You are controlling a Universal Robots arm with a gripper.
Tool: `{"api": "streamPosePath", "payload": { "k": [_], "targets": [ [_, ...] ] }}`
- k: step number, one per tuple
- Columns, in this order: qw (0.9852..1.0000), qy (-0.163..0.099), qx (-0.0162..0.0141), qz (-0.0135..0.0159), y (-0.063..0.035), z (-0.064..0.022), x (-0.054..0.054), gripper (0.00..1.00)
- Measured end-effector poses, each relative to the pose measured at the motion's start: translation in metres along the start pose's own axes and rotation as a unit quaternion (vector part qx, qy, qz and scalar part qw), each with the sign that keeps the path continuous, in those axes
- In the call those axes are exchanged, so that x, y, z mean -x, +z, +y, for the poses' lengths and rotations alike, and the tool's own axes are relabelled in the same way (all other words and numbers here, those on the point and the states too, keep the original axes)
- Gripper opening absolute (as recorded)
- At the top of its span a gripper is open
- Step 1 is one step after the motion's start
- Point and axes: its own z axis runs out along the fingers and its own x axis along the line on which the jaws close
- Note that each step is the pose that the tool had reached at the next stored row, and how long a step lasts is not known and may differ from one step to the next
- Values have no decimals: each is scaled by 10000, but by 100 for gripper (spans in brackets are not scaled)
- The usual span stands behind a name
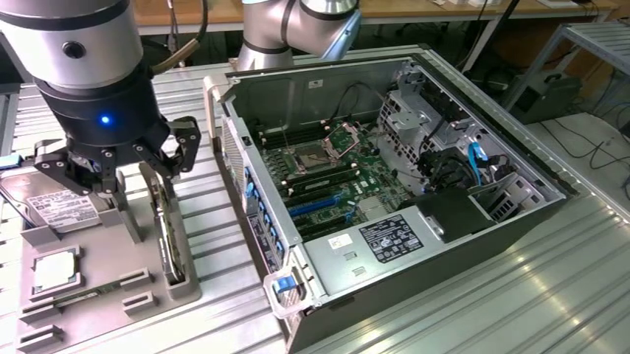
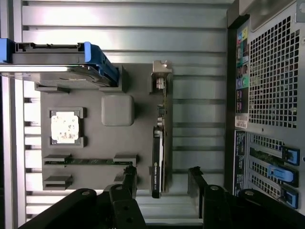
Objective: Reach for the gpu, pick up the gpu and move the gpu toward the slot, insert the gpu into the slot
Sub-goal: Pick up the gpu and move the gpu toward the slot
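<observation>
Spread wide, the gripper hangs over the grey holder on the exterior view's left. Its two black fingers stand apart, one on each side of the gpu, and they do not touch it. The gpu stands on its thin edge in a groove of the holder, just under the gripper. Its silver end bracket is at the end away from the fingers.

Next to the gpu on the holder sits a small grey square block. Near it a thin green strip lies in low clips. It looks like a memory stick, but it is too thin to be sure. A small square silver chip sits in its own frame. At the end of the holder stands a silver hard drive with blue side rails.

Farther off, on the exterior view's right, a big computer case lies on its side on the metal bench, with its side open. A green board lies flat inside it. The slot is a long blue strip on that board, well apart from the gpu.

Behind the case stands the grey base of another arm.
</observation>
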Motion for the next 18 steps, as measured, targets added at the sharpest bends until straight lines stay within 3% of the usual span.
{"api": "streamPosePath", "payload": {
  "k": [18],
  "targets": [
    [10000, 8, -1, 0, 371, -10, -3, 56]
  ]
}}
